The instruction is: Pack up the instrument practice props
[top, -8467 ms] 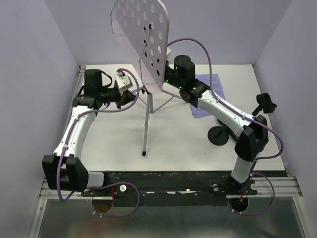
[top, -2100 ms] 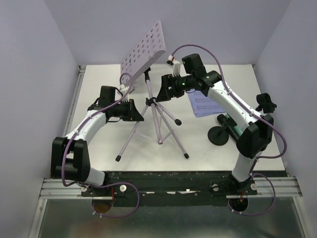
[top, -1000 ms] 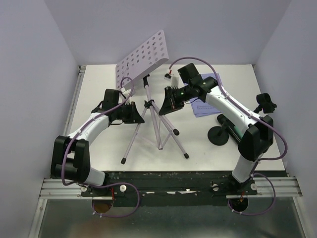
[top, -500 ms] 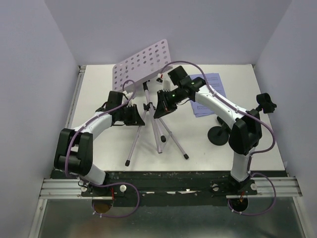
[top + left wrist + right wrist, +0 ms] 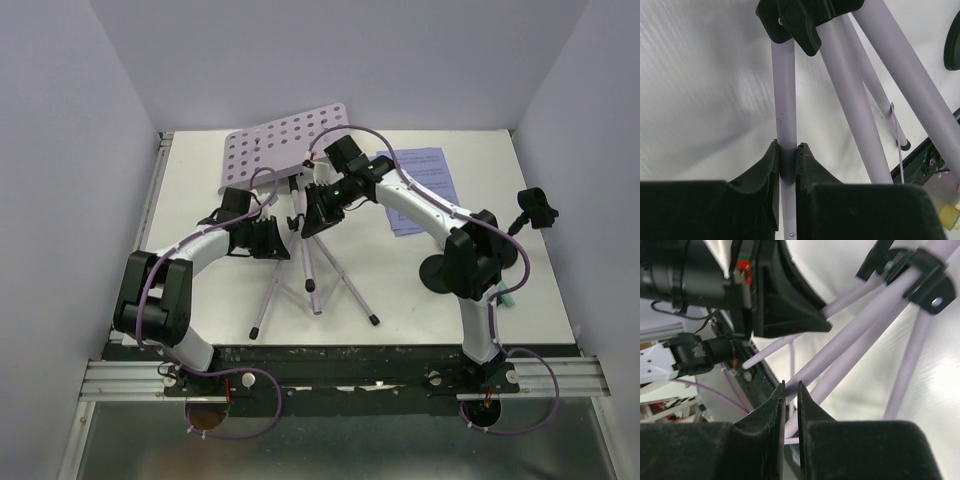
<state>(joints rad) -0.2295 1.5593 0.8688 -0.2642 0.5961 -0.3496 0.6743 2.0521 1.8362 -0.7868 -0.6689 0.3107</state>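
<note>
Reaching inward with left arm (image 5: 185,250) and right arm (image 5: 420,205), clamping left gripper (image 5: 786,160) on a tripod leg (image 5: 784,90), pinching right gripper (image 5: 790,390) narrowly on another.

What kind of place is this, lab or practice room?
Likely a lab robot cell: plain lilac walls box in a white table, two arms mount on a metal rail at its near edge, and the music stand looks staged.

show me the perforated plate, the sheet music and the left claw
perforated plate (image 5: 285,145): top external view, middle of its holed face
sheet music (image 5: 435,165): top external view, bare far corner of the pages
left claw (image 5: 787,148): left wrist view, midway between its fingertips, shut on a tripod leg (image 5: 784,100)
</note>
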